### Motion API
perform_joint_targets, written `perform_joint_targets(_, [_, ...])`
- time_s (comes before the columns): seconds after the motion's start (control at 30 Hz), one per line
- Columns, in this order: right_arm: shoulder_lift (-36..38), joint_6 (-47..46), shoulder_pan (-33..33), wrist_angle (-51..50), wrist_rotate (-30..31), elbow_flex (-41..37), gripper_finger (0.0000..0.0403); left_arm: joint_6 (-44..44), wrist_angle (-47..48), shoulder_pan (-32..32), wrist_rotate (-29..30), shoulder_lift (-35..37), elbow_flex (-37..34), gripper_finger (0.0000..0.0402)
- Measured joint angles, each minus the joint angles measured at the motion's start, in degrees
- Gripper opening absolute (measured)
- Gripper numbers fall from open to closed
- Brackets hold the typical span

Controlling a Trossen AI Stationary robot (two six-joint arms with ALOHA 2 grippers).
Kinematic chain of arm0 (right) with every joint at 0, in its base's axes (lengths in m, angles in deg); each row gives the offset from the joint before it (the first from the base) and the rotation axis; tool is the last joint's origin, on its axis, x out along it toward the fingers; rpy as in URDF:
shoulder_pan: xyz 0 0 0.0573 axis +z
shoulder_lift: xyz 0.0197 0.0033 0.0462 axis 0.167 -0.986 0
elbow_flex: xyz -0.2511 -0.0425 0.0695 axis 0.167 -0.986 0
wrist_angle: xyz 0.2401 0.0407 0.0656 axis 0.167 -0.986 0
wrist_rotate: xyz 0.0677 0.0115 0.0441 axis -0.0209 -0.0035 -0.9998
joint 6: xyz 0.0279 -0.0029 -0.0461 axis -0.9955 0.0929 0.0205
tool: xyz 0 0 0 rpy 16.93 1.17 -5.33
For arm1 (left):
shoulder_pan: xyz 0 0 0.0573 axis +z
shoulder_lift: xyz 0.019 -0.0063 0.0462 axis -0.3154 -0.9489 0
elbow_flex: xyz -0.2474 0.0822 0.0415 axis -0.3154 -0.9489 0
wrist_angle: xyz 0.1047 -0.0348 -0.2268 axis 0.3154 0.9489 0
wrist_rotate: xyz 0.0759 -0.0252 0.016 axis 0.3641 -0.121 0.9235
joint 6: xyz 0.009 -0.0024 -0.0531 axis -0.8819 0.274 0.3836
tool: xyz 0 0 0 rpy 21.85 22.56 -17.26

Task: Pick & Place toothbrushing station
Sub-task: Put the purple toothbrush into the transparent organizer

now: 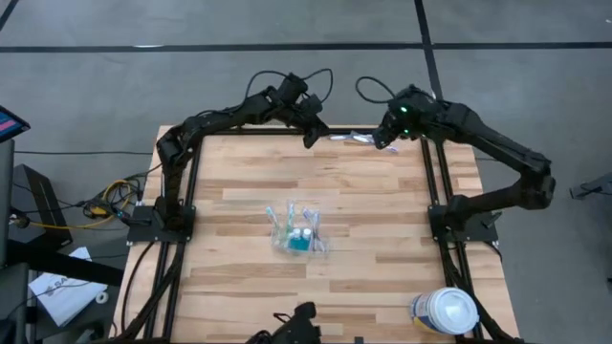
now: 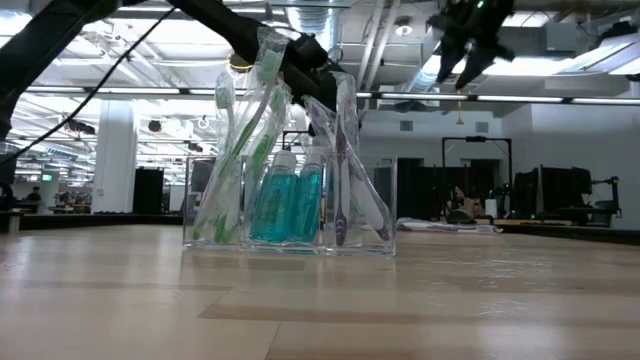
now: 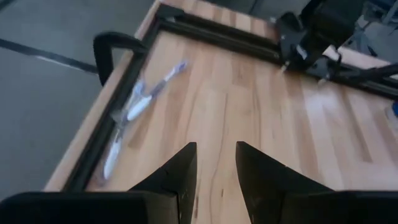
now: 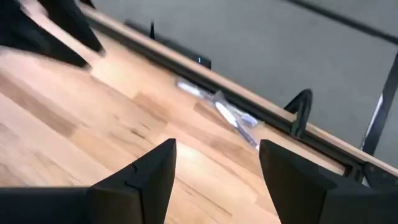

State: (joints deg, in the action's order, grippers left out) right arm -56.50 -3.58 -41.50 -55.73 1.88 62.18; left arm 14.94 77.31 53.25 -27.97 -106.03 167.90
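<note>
- High view: the toothbrushing station (image 1: 299, 232) sits on the wooden bench (image 1: 382, 220) a little below the middle of the frame, well apart from both arms.
- No brand, label or writing can be read on it, or on anything else here.
- Low view: the station (image 2: 290, 165) is a clear, colourless plastic holder with upright compartments, standing level on the bench left of centre.
- Inside it stand two small bottles of teal liquid (image 2: 287, 203) with pale caps, side by side in the middle.
- Toothbrushes in clear wrappers lean in the compartments on both sides; one at the left has a green handle (image 2: 256, 160).
- The left hand (image 1: 312, 139) hangs over the upper edge of the bench, just left of centre at the top of the frame. In the left wrist view its fingers (image 3: 177, 180) stand a little apart with bare wood between them and nothing in their grasp.
- The right hand (image 1: 385, 143) hangs over the same edge, right of centre. In the right wrist view its fingers (image 4: 155, 171) are spread wide and hold nothing.
- Between the two hands two wrapped toothbrushes lie flat by the bench's dark frame, touched by neither hand.
- A round white-lidded tub (image 1: 446, 311) sits at the lower right corner of the bench.
</note>
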Motion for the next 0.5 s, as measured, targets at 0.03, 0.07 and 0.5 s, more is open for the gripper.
perform_joint_targets(0.03, [-1.3,1.3,-1.2,0.4,-1.2,0.0,0.0221,0.0,0.1,0.2,0.0,0.6,0.0,0.0106])
perform_joint_targets(0.07, [-2.8,2.4,-2.4,0.9,-2.3,0.0,0.0221,-0.1,0.0,0.5,0.1,1.2,0.0,0.0106])
perform_joint_targets(0.5, [-22.4,15.2,-11.7,1.4,-12.8,0.0,0.0221,0.3,0.1,6.7,0.3,13.1,0.0,0.0106])
